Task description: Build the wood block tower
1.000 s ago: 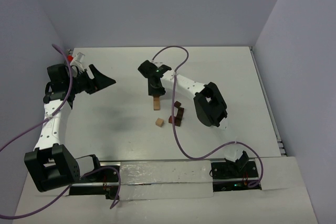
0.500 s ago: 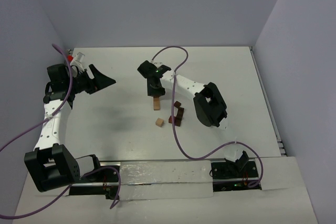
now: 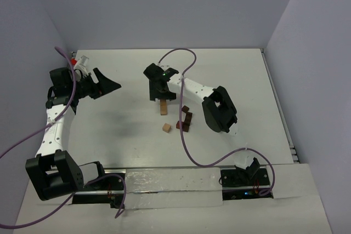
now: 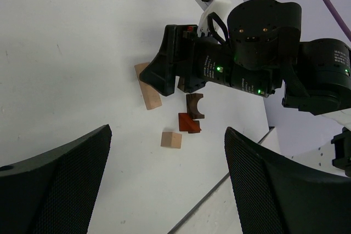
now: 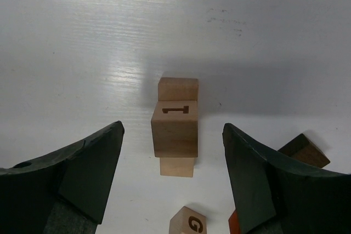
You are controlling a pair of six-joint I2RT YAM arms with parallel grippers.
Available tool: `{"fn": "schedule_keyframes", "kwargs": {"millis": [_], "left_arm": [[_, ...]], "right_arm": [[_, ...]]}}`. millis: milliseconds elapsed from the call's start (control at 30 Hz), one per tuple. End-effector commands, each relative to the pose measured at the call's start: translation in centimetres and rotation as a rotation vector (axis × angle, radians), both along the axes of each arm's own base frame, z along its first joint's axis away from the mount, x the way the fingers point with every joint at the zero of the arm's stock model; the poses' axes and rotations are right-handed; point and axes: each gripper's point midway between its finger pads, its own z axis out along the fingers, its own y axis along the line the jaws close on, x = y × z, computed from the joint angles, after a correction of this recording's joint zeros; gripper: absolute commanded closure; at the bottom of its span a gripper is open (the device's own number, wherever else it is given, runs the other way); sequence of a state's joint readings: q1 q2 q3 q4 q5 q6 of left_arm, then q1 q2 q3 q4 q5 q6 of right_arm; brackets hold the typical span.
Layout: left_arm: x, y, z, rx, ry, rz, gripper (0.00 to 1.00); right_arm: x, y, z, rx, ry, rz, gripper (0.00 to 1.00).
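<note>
The wood block tower (image 5: 175, 130) is a tan lettered cube resting on a flat tan block that lies on the table; from above it shows as a small tan stack (image 3: 163, 108). My right gripper (image 5: 173, 131) hovers just over it, open, its fingers apart on either side and touching nothing. A loose tan cube marked G (image 5: 188, 222) lies nearer, seen from above at the tan cube (image 3: 166, 128). Far to the left my left gripper (image 3: 109, 80) stands open and empty. In its own view the left gripper (image 4: 167, 132) looks across at the tower (image 4: 148, 89).
Dark brown and reddish blocks (image 3: 186, 119) sit clustered right of the tower, with an arch-shaped piece (image 4: 194, 105) and a red-brown piece (image 4: 188, 123) among them. A dark block corner (image 5: 304, 150) shows beside the right finger. A purple cable (image 3: 184, 141) trails across the table.
My right gripper has opened and let go of the lettered cube, which stays on the flat block. The left arm has not moved.
</note>
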State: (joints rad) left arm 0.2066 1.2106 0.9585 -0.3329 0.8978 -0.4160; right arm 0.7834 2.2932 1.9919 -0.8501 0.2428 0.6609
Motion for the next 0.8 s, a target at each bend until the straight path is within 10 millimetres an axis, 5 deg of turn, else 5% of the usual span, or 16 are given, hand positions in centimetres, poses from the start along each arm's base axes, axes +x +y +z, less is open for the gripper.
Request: {"fn": "schedule_keyframes", "kwargs": {"millis": [0,200,367,467,767], "left_arm": [[0.2,0.2,1.3,-0.001,-0.053,-0.004,0.1],[-0.4,-0.1,2.8,-0.02,-0.082,-0.057,0.04],[-1.1,0.0,4.2,-0.028,-0.099,-0.085,0.01],[-1.1,0.0,4.6,-0.027,-0.111,-0.093,0.01],[-1.1,0.3,5.5,0.001,-0.142,-0.07,0.01]], "right_arm": [[0.0,1.1,2.3,0.029,-0.043,0.028,0.19],[-1.9,0.9,9.1,0.139,-0.15,0.135,0.1],[-5.6,-0.7,14.6,0.213,-0.246,0.362,0.04],[-7.7,-1.4,14.4,0.185,-0.266,0.51,0.05],[-14.1,-0.8,7.3,0.091,-0.048,0.742,0.13]]}}
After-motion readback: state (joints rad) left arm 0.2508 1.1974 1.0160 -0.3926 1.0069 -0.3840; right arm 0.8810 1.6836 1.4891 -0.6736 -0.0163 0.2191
